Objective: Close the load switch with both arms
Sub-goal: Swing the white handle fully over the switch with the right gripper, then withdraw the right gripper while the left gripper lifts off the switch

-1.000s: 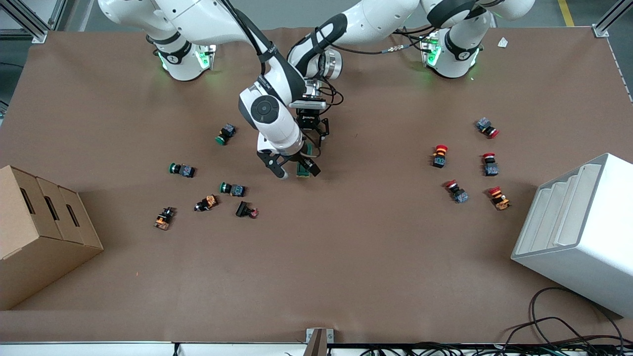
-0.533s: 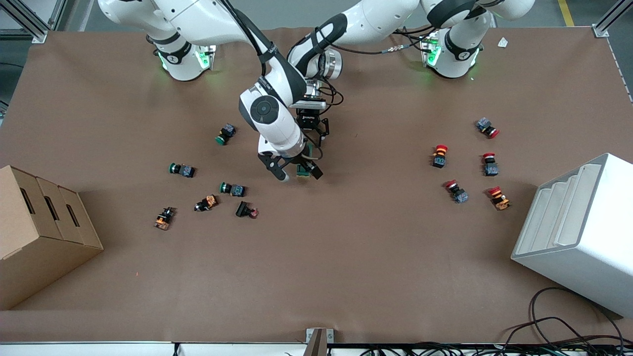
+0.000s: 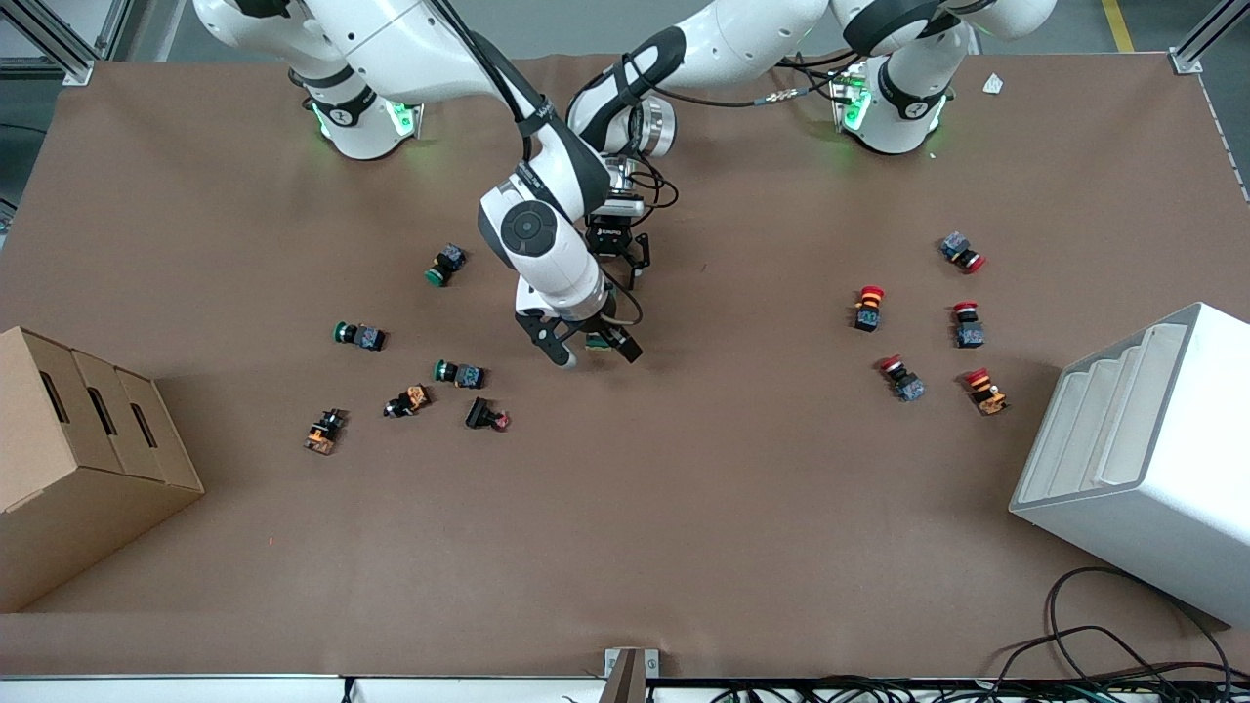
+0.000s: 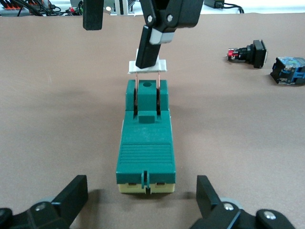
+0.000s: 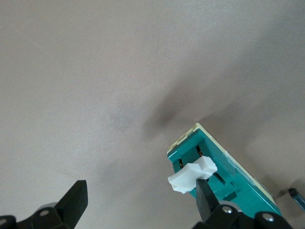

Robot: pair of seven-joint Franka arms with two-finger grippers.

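Note:
The load switch (image 3: pixel 598 340) is a dark green block (image 4: pixel 145 148) lying flat mid-table, mostly covered by the right arm's hand in the front view. Its white lever (image 4: pixel 147 67) stands raised on two thin metal blades at the end nearer the front camera. My right gripper (image 3: pixel 596 353) hangs open over that end, and one of its fingers (image 5: pixel 207 195) touches the white lever (image 5: pixel 190 176). My left gripper (image 4: pixel 143 202) is open at the switch's other end, one finger on each side, touching neither side.
Green, orange and black push-buttons (image 3: pixel 459 372) lie toward the right arm's end, beside a cardboard box (image 3: pixel 78 459). Red push-buttons (image 3: pixel 903 379) lie toward the left arm's end, near a white stepped rack (image 3: pixel 1143 459). Two buttons (image 4: pixel 248 50) lie close to the switch.
My right gripper has shifted slightly toward the front camera, over the switch's lever end, and covers more of the green block. The left arm has not moved.

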